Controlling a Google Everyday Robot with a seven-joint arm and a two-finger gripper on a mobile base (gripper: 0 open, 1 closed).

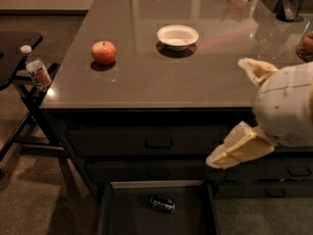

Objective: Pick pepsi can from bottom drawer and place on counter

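The pepsi can [162,203] lies on its side on the floor of the open bottom drawer [129,217], near the middle. The counter [146,84] tops the dark cabinet above it. My pale gripper [226,112] hangs at the right, in front of the cabinet's upper drawers, above and to the right of the can. Its two fingers are spread apart with nothing between them: one fingertip [252,67] shows against the counter top and the other [230,153] is level with the middle drawer.
On the counter are a red apple [103,53], a white bowl [177,35], and dark and orange items at the far right back [291,4]. A clear bottle [36,71] stands on the small black side table [14,40] at left. Closed handled drawers [159,143] sit above the open one.
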